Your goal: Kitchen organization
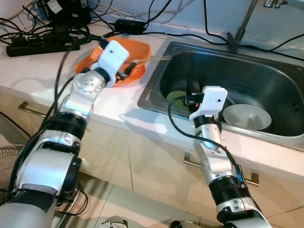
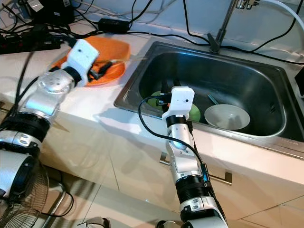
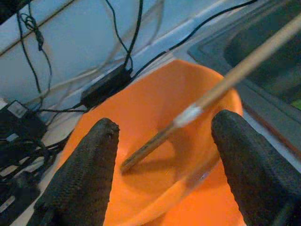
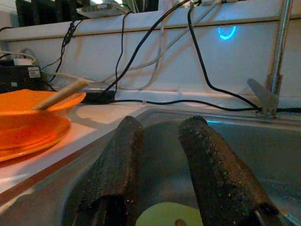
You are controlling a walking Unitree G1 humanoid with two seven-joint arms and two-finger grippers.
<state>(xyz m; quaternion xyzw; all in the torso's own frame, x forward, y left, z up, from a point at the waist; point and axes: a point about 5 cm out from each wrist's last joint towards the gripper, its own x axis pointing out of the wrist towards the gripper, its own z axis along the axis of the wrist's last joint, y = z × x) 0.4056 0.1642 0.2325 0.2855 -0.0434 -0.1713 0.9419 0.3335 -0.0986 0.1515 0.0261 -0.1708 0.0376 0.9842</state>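
Observation:
An orange bowl (image 1: pixel 137 50) sits on an orange plate (image 1: pixel 135 76) on the white counter, left of the sink. A wooden chopstick (image 3: pixel 225 80) leans in the bowl, its end pointing toward the sink. My left gripper (image 3: pixel 162 127) hovers over the bowl, open, fingers (image 3: pixel 89 160) wide on either side of the chopstick without touching it. My right gripper (image 4: pixel 162 125) is above the steel sink (image 1: pixel 266 71), open and holding nothing, high over a green plate (image 1: pixel 175 98). A white bowl (image 1: pixel 247 116) rests on the sink floor to the right of that plate.
A faucet stem (image 1: pixel 240 26) rises behind the sink. A black power strip (image 1: pixel 42 45) and several cables lie at the back left of the counter. Cabinet fronts with metal handles (image 1: pixel 28 110) run below the counter edge.

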